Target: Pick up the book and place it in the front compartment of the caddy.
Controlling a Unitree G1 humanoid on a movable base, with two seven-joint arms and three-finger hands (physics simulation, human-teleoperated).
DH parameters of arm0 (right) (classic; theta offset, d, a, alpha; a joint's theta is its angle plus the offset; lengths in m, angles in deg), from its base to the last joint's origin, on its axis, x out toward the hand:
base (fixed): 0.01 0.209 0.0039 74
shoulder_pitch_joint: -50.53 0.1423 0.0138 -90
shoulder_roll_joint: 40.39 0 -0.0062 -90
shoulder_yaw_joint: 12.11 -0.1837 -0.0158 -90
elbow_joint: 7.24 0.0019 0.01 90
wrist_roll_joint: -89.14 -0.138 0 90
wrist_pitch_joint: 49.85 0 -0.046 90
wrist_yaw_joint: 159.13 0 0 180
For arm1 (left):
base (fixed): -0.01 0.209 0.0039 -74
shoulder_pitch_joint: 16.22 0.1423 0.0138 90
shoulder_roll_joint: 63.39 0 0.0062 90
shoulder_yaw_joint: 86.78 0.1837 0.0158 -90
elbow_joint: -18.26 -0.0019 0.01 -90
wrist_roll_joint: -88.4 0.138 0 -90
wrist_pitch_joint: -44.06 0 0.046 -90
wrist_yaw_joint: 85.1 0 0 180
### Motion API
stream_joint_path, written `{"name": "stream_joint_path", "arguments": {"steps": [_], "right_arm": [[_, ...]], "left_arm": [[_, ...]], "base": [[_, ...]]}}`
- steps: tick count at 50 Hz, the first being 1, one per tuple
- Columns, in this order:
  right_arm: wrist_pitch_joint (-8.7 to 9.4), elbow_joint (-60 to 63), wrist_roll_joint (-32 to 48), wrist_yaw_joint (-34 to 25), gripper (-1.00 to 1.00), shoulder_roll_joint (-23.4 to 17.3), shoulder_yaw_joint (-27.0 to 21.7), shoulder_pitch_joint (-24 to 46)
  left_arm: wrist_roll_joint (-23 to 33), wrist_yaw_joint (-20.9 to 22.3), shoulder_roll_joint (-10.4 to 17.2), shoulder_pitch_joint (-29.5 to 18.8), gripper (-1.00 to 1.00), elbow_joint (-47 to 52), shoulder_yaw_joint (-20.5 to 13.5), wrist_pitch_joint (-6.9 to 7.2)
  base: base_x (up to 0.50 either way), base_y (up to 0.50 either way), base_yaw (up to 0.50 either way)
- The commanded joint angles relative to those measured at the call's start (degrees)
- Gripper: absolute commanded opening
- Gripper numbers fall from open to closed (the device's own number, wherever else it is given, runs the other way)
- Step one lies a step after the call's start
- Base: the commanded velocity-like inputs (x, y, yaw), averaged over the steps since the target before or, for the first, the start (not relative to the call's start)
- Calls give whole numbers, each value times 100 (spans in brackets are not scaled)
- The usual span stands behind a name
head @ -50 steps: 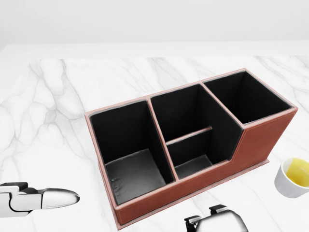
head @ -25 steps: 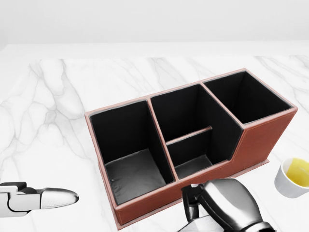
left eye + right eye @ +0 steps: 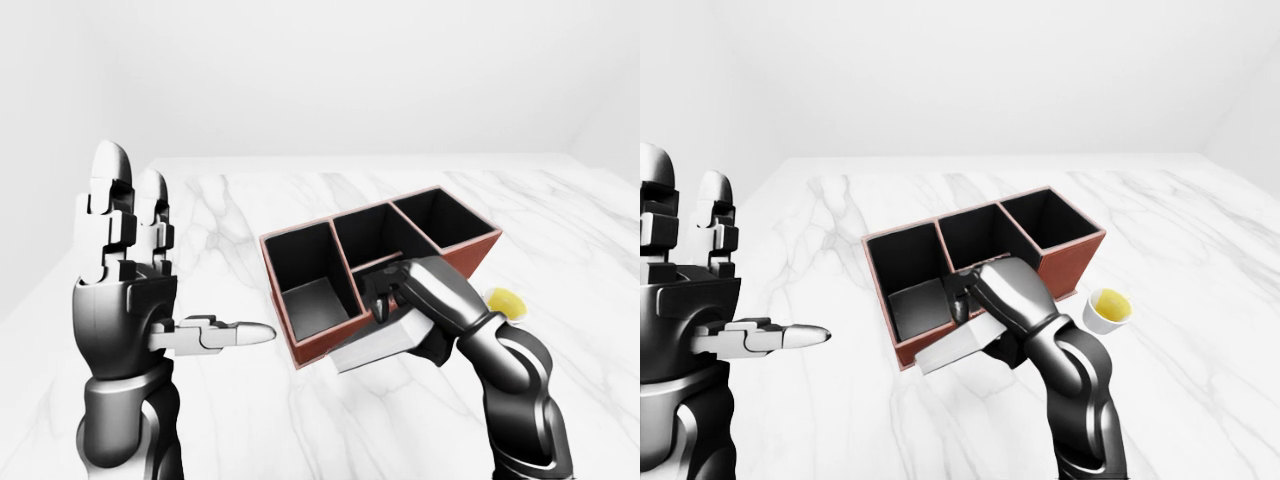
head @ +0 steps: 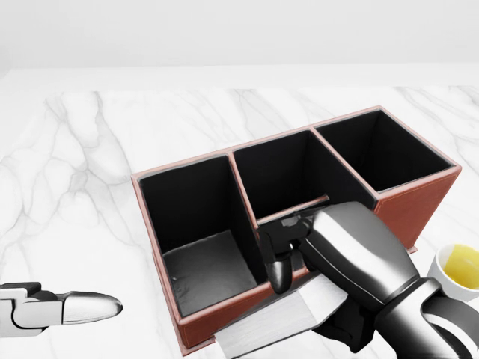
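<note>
Head view shows my right hand [image 4: 329, 262] closed around the pale grey, flat rectangular book [image 4: 273, 318], fingers over its far, upper side and the thumb under its near side. I hold it tilted, with its lower corner jutting left past the near wall of the reddish-brown leather caddy with a black lining [image 4: 198, 325]. The book sits just over the near edge of the caddy, below the small near-middle compartment, and is not inside any compartment; whether it touches the wall I cannot tell. The caddy lies at a slant on the white marble tabletop [image 4: 82, 172], with one large compartment at the left, a middle section split into a far and a near cell, and another large one at the far right. A small white cup holding something yellow [image 4: 458, 273] stands on the marble just right of the caddy, beside my right forearm. My left hand [image 3: 130, 290] is raised well to the left of the caddy, spread wide and holding nothing, two fingers upright and the thumb [image 3: 215, 335] pointing toward the caddy.
</note>
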Motion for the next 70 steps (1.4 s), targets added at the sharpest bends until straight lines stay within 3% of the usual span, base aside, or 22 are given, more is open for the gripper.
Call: {"name": "stream_joint_path", "arguments": {"steps": [1,22,34,47,70], "right_arm": [[0,313,-357,0,-100,-30,-136,752],[0,62,-68,0,-100,-140,-124,2114],[0,-960,508,21,-100,-137,-12,3033],[0,-2702,1419,1106,-100,-70,89,3906],[0,-5009,1938,2461,-100,-272,127,4843]], "left_arm": [[2,0,-1,10,100,-22,10,0],[17,-10,-2,-3,100,-15,45,0],[20,-5,-7,19,100,-18,40,0],[15,6,-2,16,100,-7,13,0],[-5,3,6,-10,100,-32,-5,0]], "base": [[0,0,0],[0,0,0],[0,0,0],[0,0,0],[0,0,0]]}}
